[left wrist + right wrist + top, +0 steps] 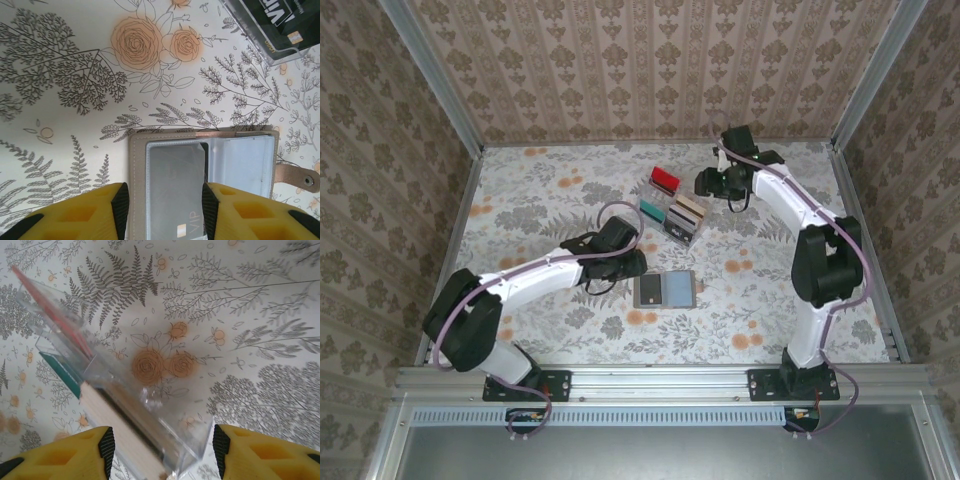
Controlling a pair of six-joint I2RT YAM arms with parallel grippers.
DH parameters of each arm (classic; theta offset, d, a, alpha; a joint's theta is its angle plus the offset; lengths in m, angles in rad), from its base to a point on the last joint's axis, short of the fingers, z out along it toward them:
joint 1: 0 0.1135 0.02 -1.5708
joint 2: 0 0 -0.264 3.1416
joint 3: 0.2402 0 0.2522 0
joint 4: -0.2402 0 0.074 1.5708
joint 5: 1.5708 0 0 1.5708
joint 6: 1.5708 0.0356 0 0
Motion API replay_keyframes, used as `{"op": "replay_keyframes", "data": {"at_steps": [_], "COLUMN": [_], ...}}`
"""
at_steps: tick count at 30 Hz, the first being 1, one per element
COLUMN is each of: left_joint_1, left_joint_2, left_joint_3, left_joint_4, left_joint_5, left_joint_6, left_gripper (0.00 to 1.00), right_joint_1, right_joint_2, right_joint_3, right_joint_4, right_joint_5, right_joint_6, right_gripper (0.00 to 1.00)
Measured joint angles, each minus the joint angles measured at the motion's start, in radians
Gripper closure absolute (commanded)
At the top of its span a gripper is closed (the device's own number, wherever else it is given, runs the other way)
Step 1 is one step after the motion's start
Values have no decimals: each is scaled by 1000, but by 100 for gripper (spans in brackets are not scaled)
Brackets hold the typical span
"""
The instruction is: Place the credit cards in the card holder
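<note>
Plastic credit cards (107,415), red, teal and beige, looking thin, stiff and slippery, are standing in a clear rack (150,390) between the spread right fingers (70,452), best pinched by their edges; the grey folding card holder (240,160) is lying open between the spread left fingers (80,217)

Matt, leather-like card holder (220,160) — glossy clear pockets (245,165), transparent plastic rack (150,405), perhaps paper-covered table (60,150)
</note>
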Motion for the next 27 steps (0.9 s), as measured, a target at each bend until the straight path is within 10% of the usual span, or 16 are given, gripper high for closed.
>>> {"op": "replay_keyframes", "data": {"at_steps": [20, 27], "left_joint_1": [53, 59], "left_joint_2": [-71, -71], "left_joint_3": [-43, -48], "left_joint_4": [-13, -12], "left_joint_5": [-14, -13], "left_joint_6": [0, 0], "left_gripper": [51, 51], "right_joint_1": [6, 80], "right_joint_2": [16, -90], "right_joint_3": [-106, -119], "right_joint_4": [18, -49], "right_joint_5": [-363, -128], "right_joint_6": [0, -35], "right_gripper": [50, 58]}}
